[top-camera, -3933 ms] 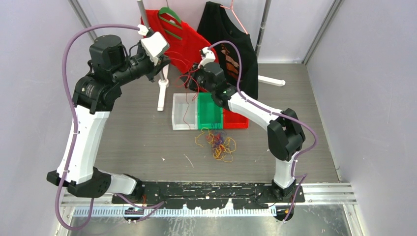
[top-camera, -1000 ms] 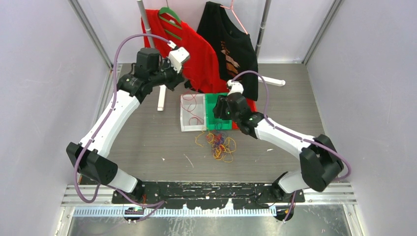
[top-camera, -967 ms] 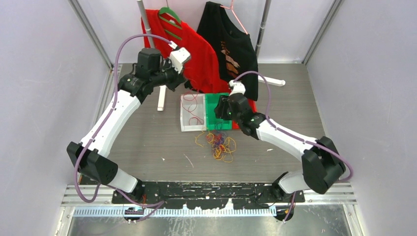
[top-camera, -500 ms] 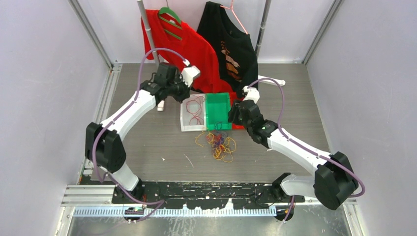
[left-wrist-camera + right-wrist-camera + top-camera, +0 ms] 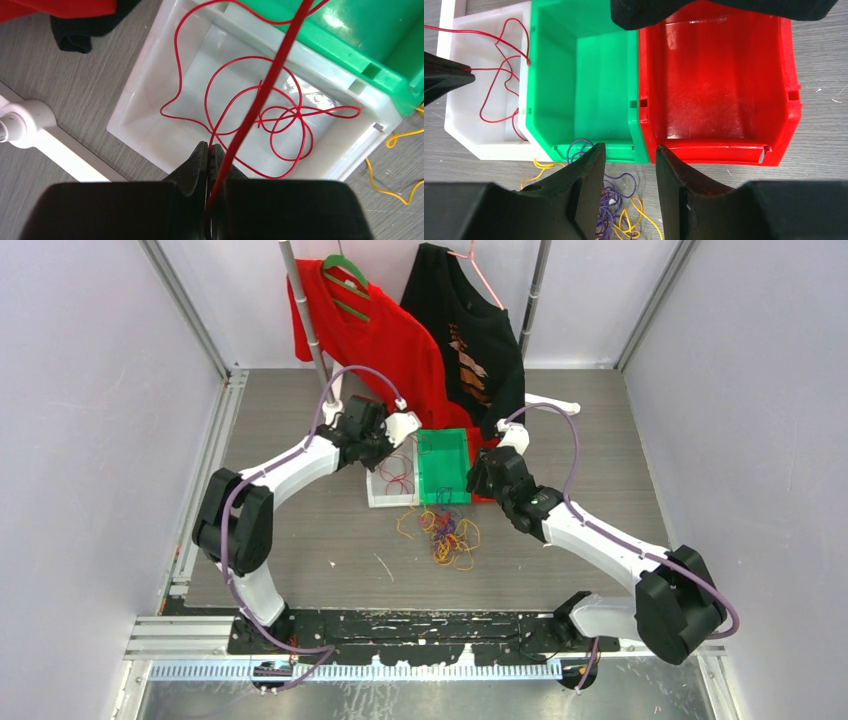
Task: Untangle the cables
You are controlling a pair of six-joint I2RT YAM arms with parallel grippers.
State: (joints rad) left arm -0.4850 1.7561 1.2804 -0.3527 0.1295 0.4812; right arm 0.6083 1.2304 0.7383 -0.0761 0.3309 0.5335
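Observation:
A tangle of red, yellow and purple cables (image 5: 445, 535) lies on the table in front of three bins; it also shows in the right wrist view (image 5: 616, 199). My left gripper (image 5: 385, 452) is low over the white bin (image 5: 378, 498), shut (image 5: 207, 148) on a red cable (image 5: 280, 117). That cable hangs slack from the jaws and coils inside the bin. My right gripper (image 5: 472, 485) is open and empty (image 5: 628, 150), above the front edges of the green bin (image 5: 594, 75) and the red bin (image 5: 714, 75).
A red shirt (image 5: 370, 330) and a black shirt (image 5: 470, 330) hang on a rack at the back. The rack's white foot (image 5: 30, 120) lies left of the white bin. Black cloth overhangs the bins' far edge (image 5: 649, 15).
My left arm has come down from high at the back left to just over the white bin, the red cable with it. My right gripper has drawn back toward the bins' front edge.

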